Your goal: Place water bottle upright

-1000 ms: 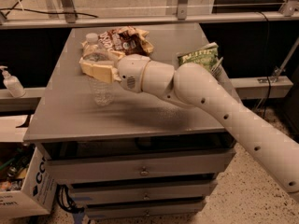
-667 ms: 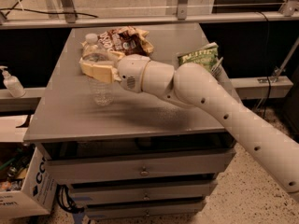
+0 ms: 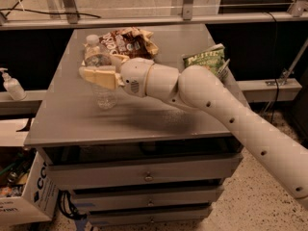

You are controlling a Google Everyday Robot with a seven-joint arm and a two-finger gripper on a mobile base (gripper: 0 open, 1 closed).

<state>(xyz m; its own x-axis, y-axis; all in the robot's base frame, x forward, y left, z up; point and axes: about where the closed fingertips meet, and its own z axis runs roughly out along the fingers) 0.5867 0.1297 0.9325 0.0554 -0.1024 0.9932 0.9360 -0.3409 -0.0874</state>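
Counter (image 3: 144, 121): flat matte grey, drawers the same grey. 
Water bottle (image 3: 101, 93): clear, ribbed, white cap, pale band near neck. 
Tool (image 3: 96, 70): cream-tan fingers opening around the bottle, at the counter's left rear; the arm (image 3: 231, 114) is off-white with small dark dots. 
Snack bag (image 3: 131, 40): brown with white print. 
Second bag (image 3: 204, 59): green, pale lettering. 
Pump dispenser (image 3: 10, 84): white. 
Floor (image 3: 262, 196): speckled beige.

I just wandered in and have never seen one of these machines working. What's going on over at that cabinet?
A white robot arm reaches over the grey cabinet top, and its gripper is opening around a small clear water bottle. The bottle stands nearly upright, its base at or just above the surface; I can't tell if it touches. A brown snack bag and a green chip bag lie behind it, untouched.
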